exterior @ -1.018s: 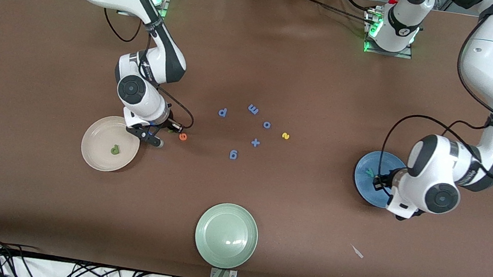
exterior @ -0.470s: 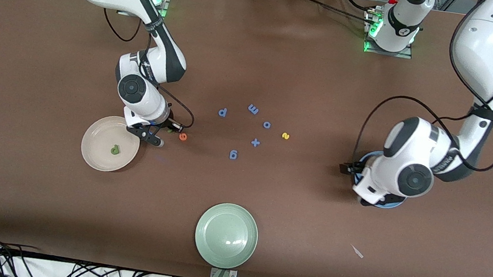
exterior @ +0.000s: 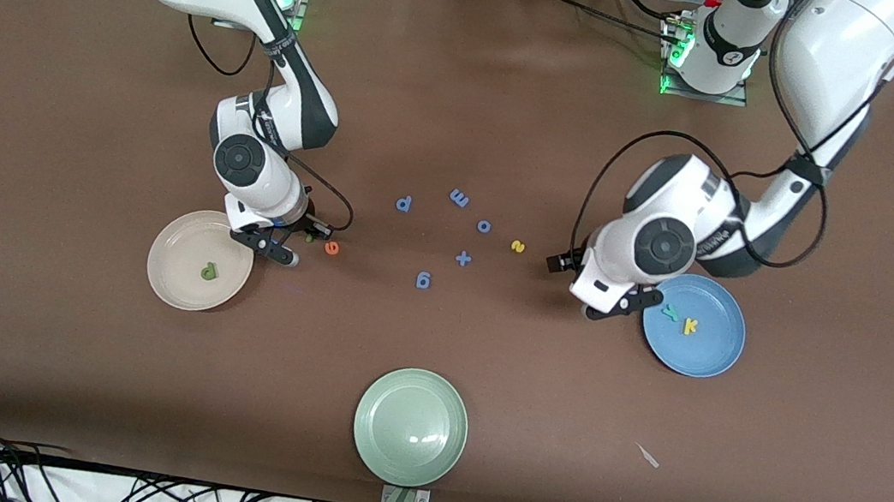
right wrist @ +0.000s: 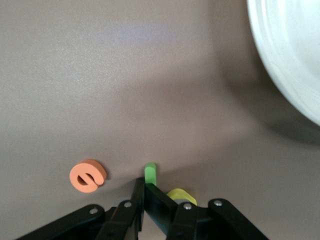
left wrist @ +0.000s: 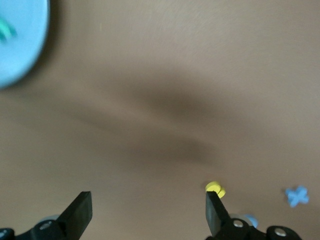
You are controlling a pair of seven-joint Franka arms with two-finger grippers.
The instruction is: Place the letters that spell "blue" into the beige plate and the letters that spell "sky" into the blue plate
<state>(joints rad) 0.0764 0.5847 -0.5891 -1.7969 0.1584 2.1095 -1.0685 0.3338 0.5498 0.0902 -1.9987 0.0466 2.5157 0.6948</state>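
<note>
b (exterior: pixel 210 272) in beige plate (exterior: pixel 171 277), k (exterior: pixel 690 325) in blue plate (exterior: pixel 714 355)

Yellow u (right wrist: pixel 181 196) half hidden by right gripper (right wrist: pixel 145 192); blue plate (left wrist: pixel 20 42) cut off, blurred.

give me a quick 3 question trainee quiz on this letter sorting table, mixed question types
1. True or false: the left gripper is open and holds nothing.
2. Multiple choice: which letter does the right gripper pinch? A) orange e B) thin green l C) yellow s
3. Short answer: which letters lie in the blue plate, and which in the beige plate?

Key:
1. True. It hangs over bare table between the yellow s and the blue plate.
2. B. The gripper is shut on the thin green l, on the table between the beige plate and the orange e.
3. Teal y and yellow k in the blue plate; dark green b in the beige plate.
</note>
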